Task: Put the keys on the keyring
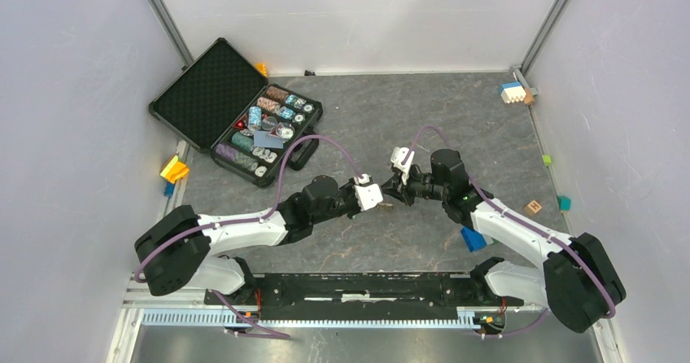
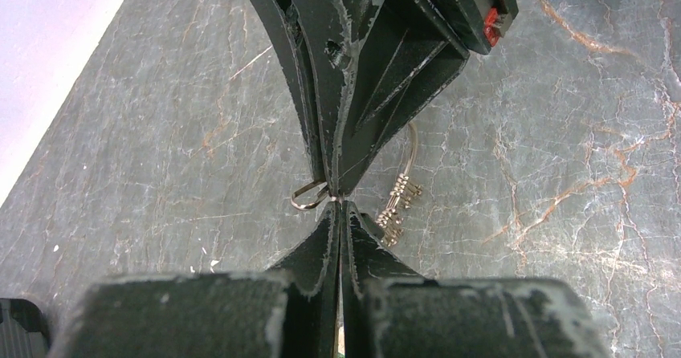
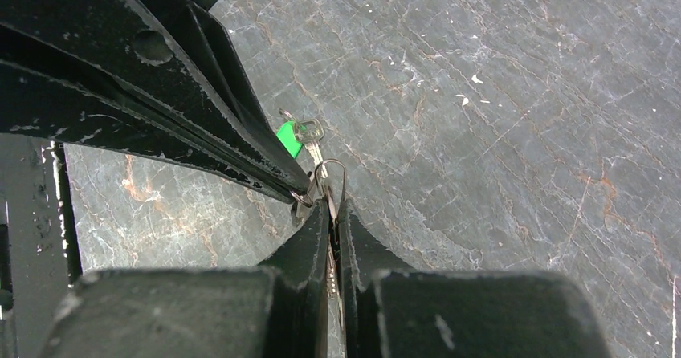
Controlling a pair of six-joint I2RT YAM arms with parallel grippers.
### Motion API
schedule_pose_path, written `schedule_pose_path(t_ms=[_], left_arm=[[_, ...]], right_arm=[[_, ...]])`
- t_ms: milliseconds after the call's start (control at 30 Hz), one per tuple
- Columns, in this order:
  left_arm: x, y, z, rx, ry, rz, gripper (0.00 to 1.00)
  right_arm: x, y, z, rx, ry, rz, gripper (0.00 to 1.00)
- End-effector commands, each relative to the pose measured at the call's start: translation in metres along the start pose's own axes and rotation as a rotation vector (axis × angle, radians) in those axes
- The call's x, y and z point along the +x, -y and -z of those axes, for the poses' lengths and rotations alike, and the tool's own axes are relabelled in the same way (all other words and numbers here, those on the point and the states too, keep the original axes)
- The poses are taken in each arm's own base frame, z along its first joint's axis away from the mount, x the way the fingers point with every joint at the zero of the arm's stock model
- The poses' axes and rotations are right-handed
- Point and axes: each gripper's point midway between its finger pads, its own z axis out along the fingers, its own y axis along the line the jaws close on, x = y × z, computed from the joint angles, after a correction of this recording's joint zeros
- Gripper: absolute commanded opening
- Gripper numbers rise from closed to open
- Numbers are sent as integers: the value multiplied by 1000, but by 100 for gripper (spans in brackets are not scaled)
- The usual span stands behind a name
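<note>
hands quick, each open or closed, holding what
left hand: closed, tips pinching the keyring wire
right hand: closed on a metal blade by the green key; whose, cannot tell

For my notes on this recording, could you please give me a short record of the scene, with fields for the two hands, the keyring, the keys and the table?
left hand: shut, tips at the keyring; grip unclear
right hand: shut on the keyring
green key: beside the keyring, near the left hand's fingers
small keys: hanging in a bunch by the right hand's fingers
black key: not visible
table: grey marble top; open poker chip case at far left
</note>
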Motion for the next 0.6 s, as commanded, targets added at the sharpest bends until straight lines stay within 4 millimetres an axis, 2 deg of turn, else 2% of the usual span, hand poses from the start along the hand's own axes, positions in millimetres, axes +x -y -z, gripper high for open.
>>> schedule_pose_path(t_ms=[0, 167, 567], left_arm=[[-24, -13, 1, -48, 78, -7, 2], [-26, -21, 5, -89, 82, -10, 2], [-22, -17, 1, -62, 72, -5, 2]], right_arm=[[-29, 5, 0, 3, 79, 44, 0], [-29, 6, 0, 4, 78, 45, 0], [-29, 6, 1, 3, 79, 43, 0]])
